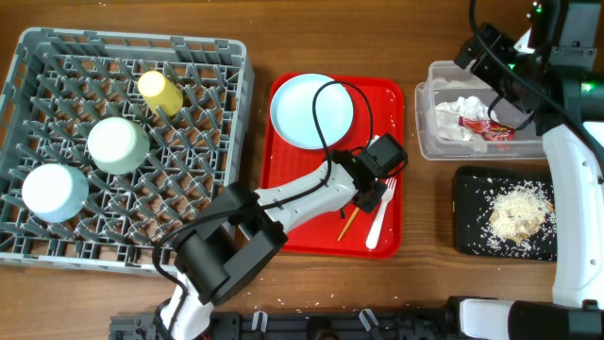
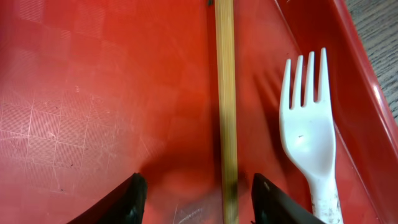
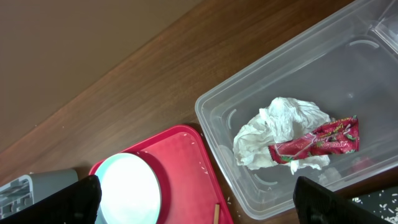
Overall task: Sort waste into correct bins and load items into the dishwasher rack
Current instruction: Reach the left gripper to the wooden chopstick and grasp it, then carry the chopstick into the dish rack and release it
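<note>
My left gripper (image 1: 370, 198) (image 2: 196, 186) is open, low over the red tray (image 1: 387, 104) (image 2: 93, 93). The thin wooden chopstick (image 1: 349, 225) (image 2: 225, 93) lies between its fingers, nearer the right one. The white plastic fork (image 1: 380, 212) (image 2: 308, 130) lies just to the right of it. A pale mint-blue plate (image 1: 311, 110) (image 3: 130, 193) sits at the tray's far end. My right gripper (image 1: 491, 76) (image 3: 196, 193) is open and empty, high over the clear tub (image 1: 434, 142) (image 3: 211, 124), which holds crumpled tissue (image 1: 462, 118) (image 3: 280, 127) and a red wrapper (image 1: 495, 127) (image 3: 317, 142).
The grey rack (image 1: 123, 236) at the left holds a yellow cup (image 1: 160, 92), a mint bowl (image 1: 118, 144) and a pale blue dish (image 1: 54, 192). The black tray (image 1: 467, 236) at the right holds the rice clump (image 1: 519, 212).
</note>
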